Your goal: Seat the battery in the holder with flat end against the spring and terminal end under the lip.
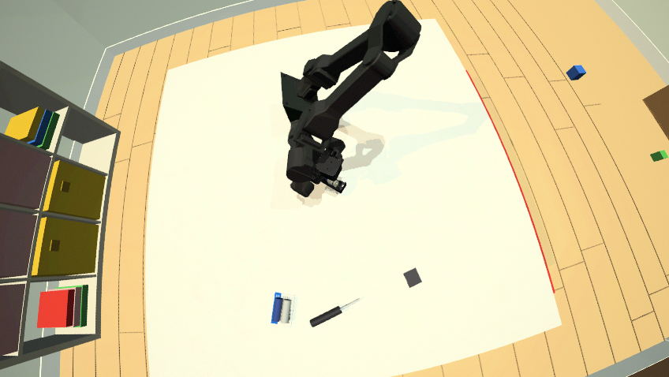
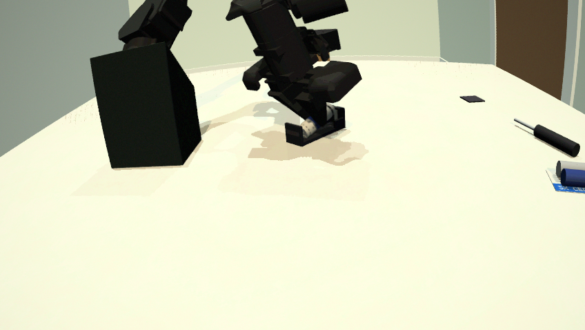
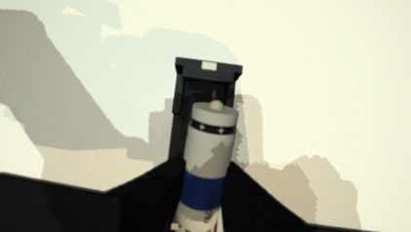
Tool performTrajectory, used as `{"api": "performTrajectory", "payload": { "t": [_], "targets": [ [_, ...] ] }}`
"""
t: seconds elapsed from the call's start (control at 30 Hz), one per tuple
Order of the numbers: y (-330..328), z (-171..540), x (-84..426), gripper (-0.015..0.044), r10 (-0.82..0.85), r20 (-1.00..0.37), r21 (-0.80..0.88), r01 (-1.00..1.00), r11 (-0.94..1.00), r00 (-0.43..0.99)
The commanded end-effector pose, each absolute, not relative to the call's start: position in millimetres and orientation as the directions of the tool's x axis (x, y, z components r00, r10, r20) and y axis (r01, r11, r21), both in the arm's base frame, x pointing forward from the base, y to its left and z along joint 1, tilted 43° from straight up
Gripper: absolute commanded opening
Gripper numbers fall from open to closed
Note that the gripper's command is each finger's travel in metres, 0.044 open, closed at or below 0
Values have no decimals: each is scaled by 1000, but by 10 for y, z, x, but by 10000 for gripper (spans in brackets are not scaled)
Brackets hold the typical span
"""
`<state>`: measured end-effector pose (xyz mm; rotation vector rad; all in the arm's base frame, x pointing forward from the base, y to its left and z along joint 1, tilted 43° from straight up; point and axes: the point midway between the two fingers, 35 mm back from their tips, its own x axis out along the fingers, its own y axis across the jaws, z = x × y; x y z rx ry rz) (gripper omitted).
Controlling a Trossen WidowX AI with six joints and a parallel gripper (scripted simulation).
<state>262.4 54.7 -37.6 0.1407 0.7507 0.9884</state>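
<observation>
Gripper (image 3: 202,195) clamped on battery (image 3: 209,146) — its long axis runs along the holder (image 3: 206,80), nub pointing at the far end wall, rear low.

The cream tabletop (image 1: 421,210) is carrying a black battery holder (image 2: 315,131), which is lying near the black base block (image 2: 143,106) of the arm. Well apart from these, a dark square tile (image 1: 412,277), a black-handled screwdriver (image 1: 331,313) and a blue-and-white battery pack (image 1: 282,308) are lying on the tabletop near one edge, the screwdriver resting between the other two.
</observation>
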Motion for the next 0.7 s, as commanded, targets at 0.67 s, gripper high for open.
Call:
{"api": "performTrajectory", "payload": {
  "t": [0.67],
  "targets": [
    [598,-390,2658,65,726,-663,407,-727,554,182]
  ]
}}
